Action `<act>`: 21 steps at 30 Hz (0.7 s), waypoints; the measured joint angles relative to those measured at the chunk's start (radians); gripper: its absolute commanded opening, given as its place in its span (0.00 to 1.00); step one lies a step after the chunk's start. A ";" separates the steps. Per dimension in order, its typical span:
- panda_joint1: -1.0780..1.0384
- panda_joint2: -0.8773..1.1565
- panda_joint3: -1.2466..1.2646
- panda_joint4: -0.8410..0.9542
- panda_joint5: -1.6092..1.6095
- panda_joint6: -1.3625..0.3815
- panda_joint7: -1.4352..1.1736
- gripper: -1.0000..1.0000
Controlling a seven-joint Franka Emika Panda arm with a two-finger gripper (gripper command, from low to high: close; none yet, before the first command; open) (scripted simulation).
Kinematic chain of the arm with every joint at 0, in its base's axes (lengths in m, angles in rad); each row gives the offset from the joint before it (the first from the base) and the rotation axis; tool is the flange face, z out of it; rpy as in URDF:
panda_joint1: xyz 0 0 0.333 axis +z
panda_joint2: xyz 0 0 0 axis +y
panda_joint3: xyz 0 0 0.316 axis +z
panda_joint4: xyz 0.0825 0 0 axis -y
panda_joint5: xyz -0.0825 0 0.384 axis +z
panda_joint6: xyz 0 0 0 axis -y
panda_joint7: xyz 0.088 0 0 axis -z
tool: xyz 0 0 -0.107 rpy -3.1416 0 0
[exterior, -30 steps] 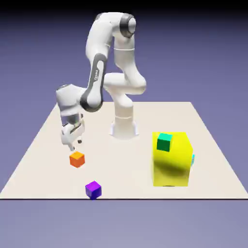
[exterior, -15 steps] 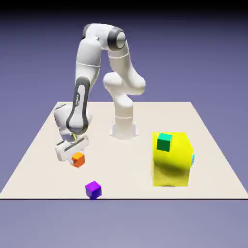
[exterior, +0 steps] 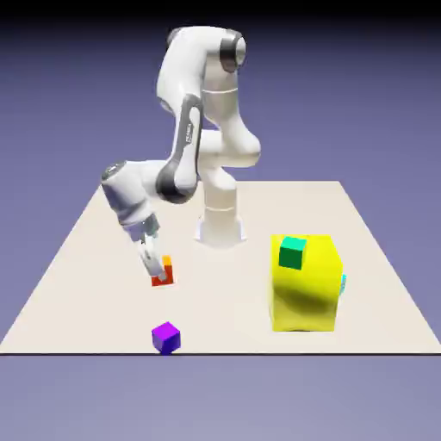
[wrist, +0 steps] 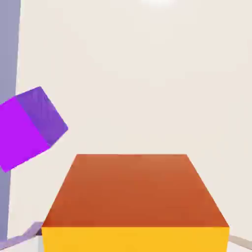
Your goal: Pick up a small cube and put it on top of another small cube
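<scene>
the small orange cube [exterior: 162, 273] is hanging in the pincer [exterior: 158, 267] above the pale desk [exterior: 77, 258], toward the exterior view's left. the small purple cube [exterior: 166, 337] is lying nearer the front edge. the small teal-green cube [exterior: 293, 252] is sitting on the large yellow block [exterior: 306, 288], well apart to the right.

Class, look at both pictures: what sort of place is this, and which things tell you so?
Most likely a rendered simulation test scene, not a real room. A white robot arm stands on a bare table before a plain blue-violet backdrop, with only flat-coloured blocks around: an orange cube, a purple cube and a yellow block.
</scene>
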 measured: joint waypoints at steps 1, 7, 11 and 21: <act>0.026 -0.002 0.024 0.036 -0.032 -0.044 -0.043 0.00; 0.183 -0.012 0.166 0.249 -0.226 -0.305 -0.299 0.00; 0.287 -0.019 0.261 0.392 -0.355 -0.479 -0.470 0.00; 0.333 -0.014 0.315 0.310 -0.441 -0.407 -0.567 1.00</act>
